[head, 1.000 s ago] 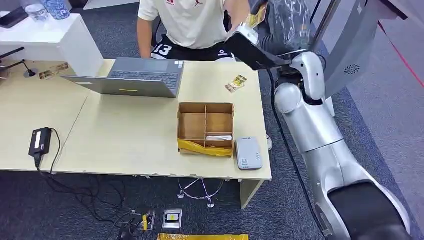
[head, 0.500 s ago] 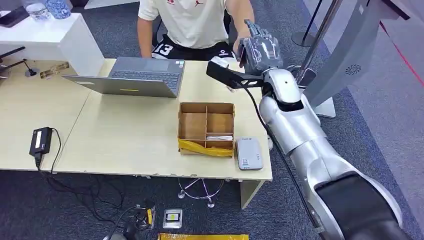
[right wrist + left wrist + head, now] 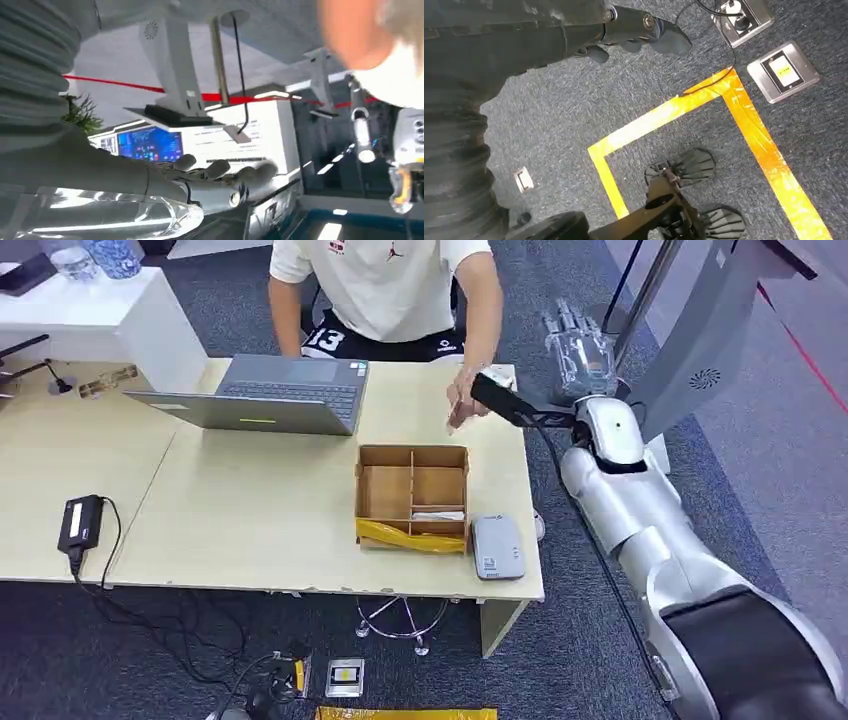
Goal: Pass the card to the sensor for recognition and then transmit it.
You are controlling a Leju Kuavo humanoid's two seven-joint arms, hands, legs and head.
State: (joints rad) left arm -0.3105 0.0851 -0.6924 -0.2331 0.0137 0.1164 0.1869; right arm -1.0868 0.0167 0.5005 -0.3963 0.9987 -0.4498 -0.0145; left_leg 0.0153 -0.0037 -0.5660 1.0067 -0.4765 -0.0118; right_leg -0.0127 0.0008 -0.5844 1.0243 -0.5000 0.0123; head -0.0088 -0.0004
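My right hand (image 3: 578, 340) is raised beyond the table's far right corner, fingers stretched straight and apart, nothing in it. The right wrist view shows the same bare, extended fingers (image 3: 220, 172). A person's hand (image 3: 462, 400) reaches down onto the table just left of my forearm; I cannot tell whether it holds a card. The grey card sensor (image 3: 497, 546) lies flat at the table's front right edge. My left hand (image 3: 634, 27) hangs over the carpet beside my body, holding nothing.
A partitioned cardboard box (image 3: 411, 495) sits just left of the sensor. An open laptop (image 3: 270, 395) stands at the back of the table (image 3: 250, 520), with the seated person (image 3: 385, 290) behind it. A black power brick (image 3: 80, 522) lies at the left. A grey stand (image 3: 690, 330) rises to my right.
My right hand swung to the right, away from the person, and its fingers straightened. The yellowish card at that hand a second ago is gone. The person's hand dropped to the table.
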